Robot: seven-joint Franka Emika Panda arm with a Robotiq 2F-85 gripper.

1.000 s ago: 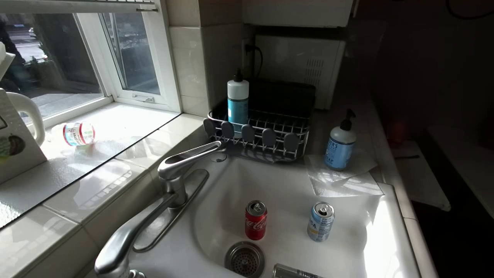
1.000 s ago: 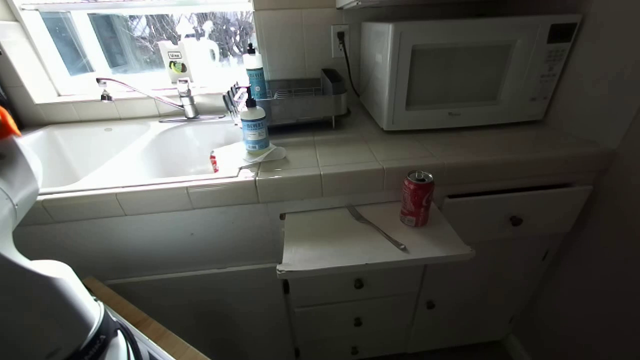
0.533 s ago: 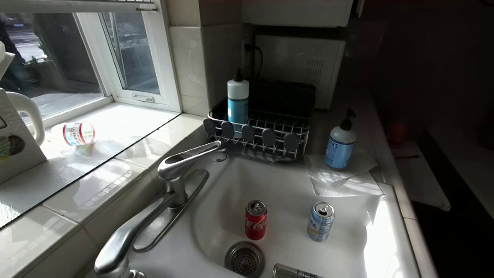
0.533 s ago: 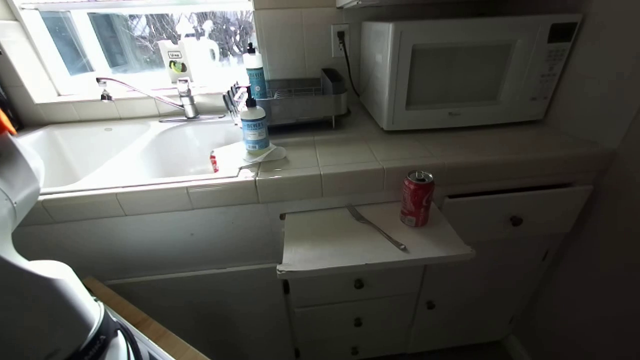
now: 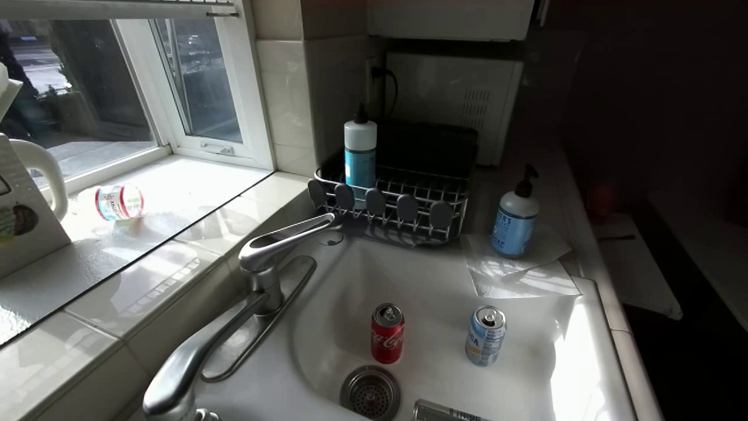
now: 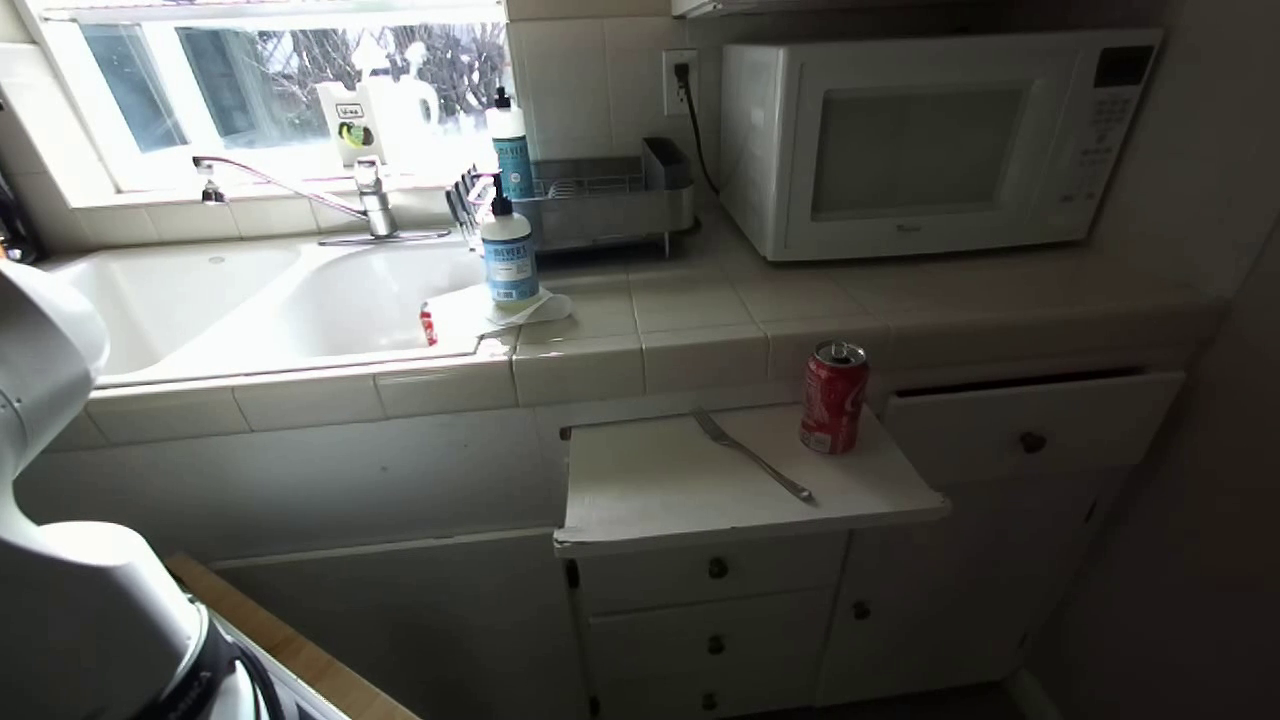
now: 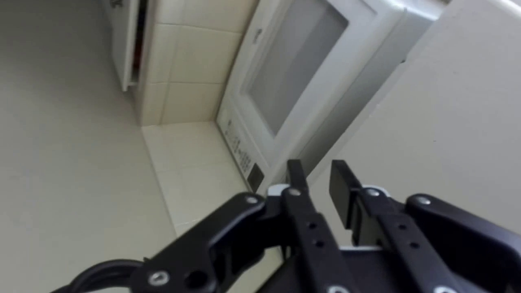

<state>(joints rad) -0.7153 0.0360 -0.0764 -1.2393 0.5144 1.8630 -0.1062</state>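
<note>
My gripper (image 7: 315, 165) shows only in the wrist view. Its two black fingers stand apart with nothing between them. It is up in the air, with the white microwave (image 7: 293, 69) and a pale upper-cabinet panel (image 7: 439, 134) behind the fingertips. It touches nothing that I can see. In an exterior view, the white arm (image 6: 60, 560) stands at the left edge, its hand out of frame. A red can (image 6: 833, 398) stands upright on a pull-out board (image 6: 630, 490), beside a fork (image 6: 755, 457). In the sink (image 5: 421, 269), a red can (image 5: 387, 333) and a light blue can (image 5: 485, 336) stand upright.
A metal object (image 5: 447, 410) lies near the drain (image 5: 370, 393). The faucet (image 5: 263, 280), dish rack (image 5: 409, 202) and a pump bottle (image 5: 514, 222) stand around the sink. A teal bottle (image 5: 360, 158) is in the rack. A drawer (image 6: 1035, 440) is slightly open.
The arm's upper part has shifted a little right and down at the left edge, and its orange part has left the frame. The cans, fork and bottles have not moved.
</note>
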